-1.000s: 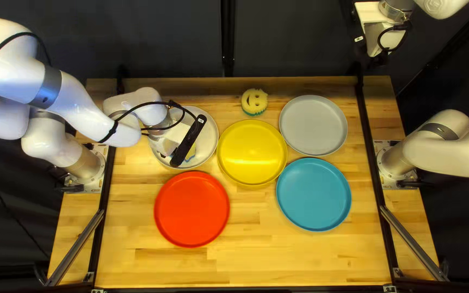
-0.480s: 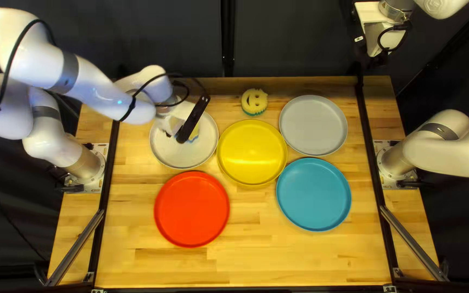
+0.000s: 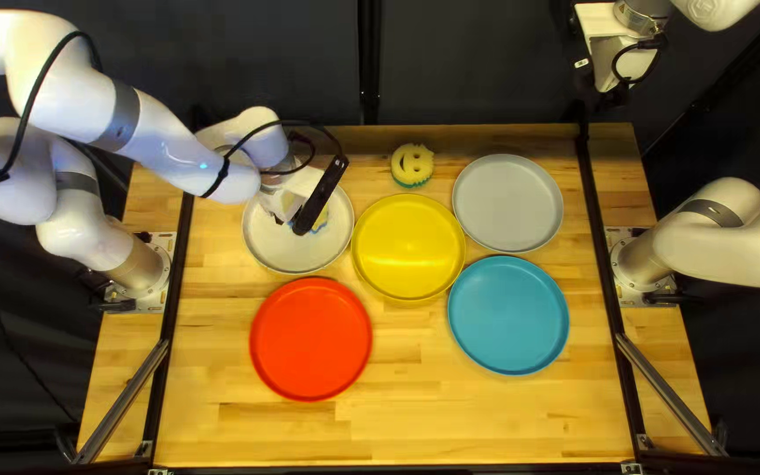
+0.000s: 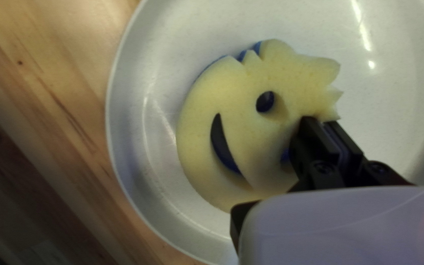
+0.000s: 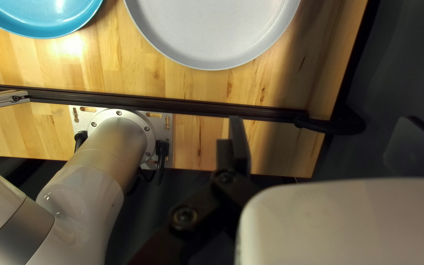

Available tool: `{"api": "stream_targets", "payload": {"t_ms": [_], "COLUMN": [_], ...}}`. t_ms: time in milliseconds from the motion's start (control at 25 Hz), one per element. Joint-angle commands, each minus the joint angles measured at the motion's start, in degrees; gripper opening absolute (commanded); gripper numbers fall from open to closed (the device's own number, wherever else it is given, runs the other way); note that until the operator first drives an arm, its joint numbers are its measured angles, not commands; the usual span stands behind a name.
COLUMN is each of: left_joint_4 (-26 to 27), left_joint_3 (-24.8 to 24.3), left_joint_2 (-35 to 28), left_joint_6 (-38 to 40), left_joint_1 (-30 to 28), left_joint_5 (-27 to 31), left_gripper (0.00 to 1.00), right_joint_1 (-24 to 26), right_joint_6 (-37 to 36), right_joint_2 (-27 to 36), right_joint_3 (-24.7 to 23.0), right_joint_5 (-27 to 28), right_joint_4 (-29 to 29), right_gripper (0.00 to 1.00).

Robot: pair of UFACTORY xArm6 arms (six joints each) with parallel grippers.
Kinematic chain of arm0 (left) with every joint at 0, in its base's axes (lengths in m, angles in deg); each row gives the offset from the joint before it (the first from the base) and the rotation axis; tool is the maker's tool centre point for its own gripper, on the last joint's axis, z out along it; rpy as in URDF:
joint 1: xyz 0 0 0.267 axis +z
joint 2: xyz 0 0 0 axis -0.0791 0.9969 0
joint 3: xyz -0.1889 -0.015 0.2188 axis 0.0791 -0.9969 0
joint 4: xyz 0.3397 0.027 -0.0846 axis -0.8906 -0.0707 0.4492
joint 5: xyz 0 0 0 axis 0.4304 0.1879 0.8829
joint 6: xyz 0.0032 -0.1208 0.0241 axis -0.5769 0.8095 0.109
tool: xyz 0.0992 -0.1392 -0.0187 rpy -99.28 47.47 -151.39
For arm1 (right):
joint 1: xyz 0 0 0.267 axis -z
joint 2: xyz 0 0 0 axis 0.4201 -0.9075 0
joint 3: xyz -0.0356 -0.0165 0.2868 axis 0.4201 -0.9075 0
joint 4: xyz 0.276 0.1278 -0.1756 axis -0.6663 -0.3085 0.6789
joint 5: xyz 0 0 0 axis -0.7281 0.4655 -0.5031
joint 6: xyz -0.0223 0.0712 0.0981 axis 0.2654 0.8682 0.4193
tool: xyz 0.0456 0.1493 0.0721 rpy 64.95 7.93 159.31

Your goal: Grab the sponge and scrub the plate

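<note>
My left gripper (image 3: 303, 187) is over the white plate (image 3: 279, 255) in the top left view, hiding most of the yellow sponge (image 3: 321, 217). In the left wrist view, a smiley-face sponge (image 4: 241, 113) with a blue underside lies over the white plate (image 4: 158, 64); my left gripper (image 4: 324, 128) is shut on its edge beside an eye hole. Whether the sponge touches the plate cannot be told. Beyond the table's far right corner is my right gripper (image 3: 613, 95); in the right wrist view my right gripper (image 5: 327, 140) stands open, nothing between its fingers.
Another smiley sponge (image 3: 412, 164) lies near the table's far edge. Around it and nearer are a yellow plate (image 3: 408, 246), a grey plate (image 3: 507, 202), a blue plate (image 3: 508, 315) and a red plate (image 3: 310, 339). Dark rails run along both table sides.
My left arm has moved toward the table's far edge over the white plate, then slightly right, the sponge shifting with the gripper. The right arm and the other plates have stayed put.
</note>
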Motion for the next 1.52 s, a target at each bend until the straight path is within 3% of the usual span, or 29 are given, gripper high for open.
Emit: {"api": "stream_targets", "payload": {"t_ms": [40, 160, 520, 760, 960, 1240, 1520], "left_joint_4": [0.9, 1.4, 2.2, 2.2, 2.8, 3.6, -1.1], "left_joint_3": [-1.9, -1.4, 6.2, 9.2, 7.1, -1.9, -8.0], "left_joint_2": [-1.6, -1.2, 3.3, 6.4, 5.8, 0.4, -9.7], "left_joint_6": [3.0, 2.2, -8.9, -9.4, -7.6, -3.1, 3.8], "left_joint_1": [-3.8, -3.5, 8.4, 7.9, 3.7, -2.9, -3.8], "left_joint_5": [-1.3, -1.3, 3.3, 2.7, 0.3, -3.0, 1.4], "left_gripper": [0.00, 0.00, 0.00, 0.00, 0.00, 0.00, 0.00], "right_joint_1": [0.0, 0.0, 0.0, 0.0, 0.0, 0.0, 0.0], "right_joint_6": [0.0, 0.0, 0.0, 0.0, 0.0, 0.0, 0.0], "right_joint_2": [0.0, 0.0, 0.0, 0.0, 0.0, 0.0, 0.0], "right_joint_3": [0.0, 0.0, 0.0, 0.0, 0.0, 0.0, 0.0], "right_joint_5": [0.0, 0.0, 0.0, 0.0, 0.0, 0.0, 0.0], "right_joint_4": [0.0, 0.0, 0.0, 0.0, 0.0, 0.0, 0.0], "right_gripper": [1.00, 1.00, 1.00, 1.00, 1.00, 1.00, 1.00]}}
